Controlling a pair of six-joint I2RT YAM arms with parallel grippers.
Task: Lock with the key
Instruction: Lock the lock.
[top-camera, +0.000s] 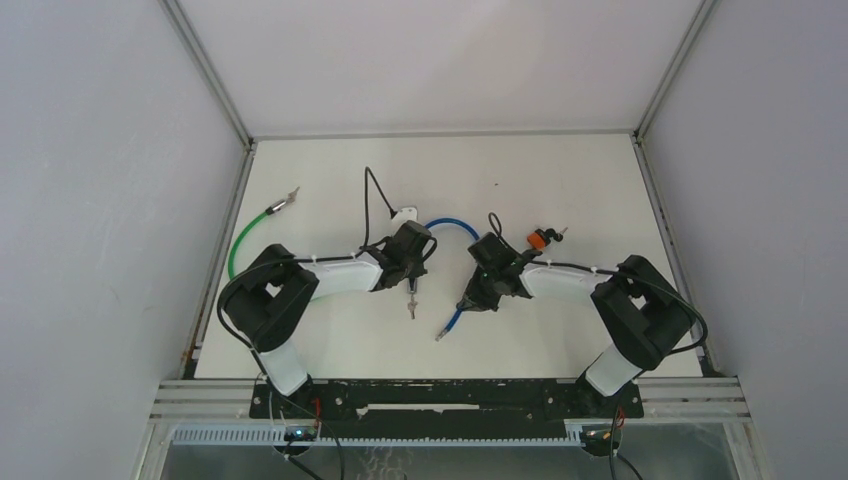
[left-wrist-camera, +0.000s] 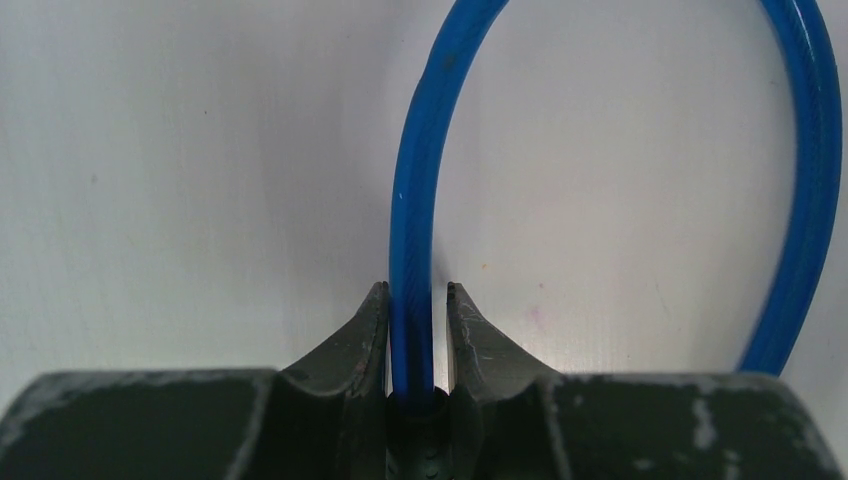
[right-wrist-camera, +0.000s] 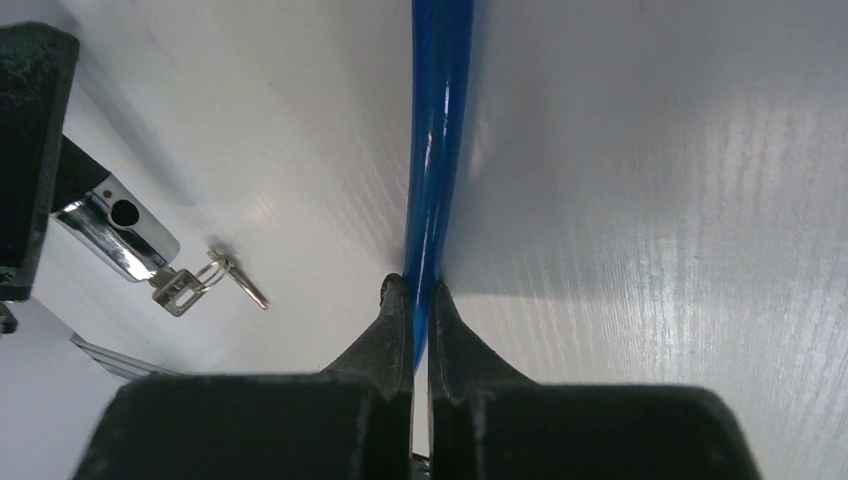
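Overhanging a white walled table (top-camera: 560, 180), left gripper (left-wrist-camera: 412, 292) and right gripper (right-wrist-camera: 418, 287) pinch blue cable (left-wrist-camera: 812, 150).

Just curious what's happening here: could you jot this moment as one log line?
left gripper: holds lock | right gripper: pinches blue cable near free end | key: in lock | cable end: outside lock

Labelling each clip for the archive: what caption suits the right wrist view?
Closed right gripper over a blue cable; at left, a chrome lock with a key at its end.
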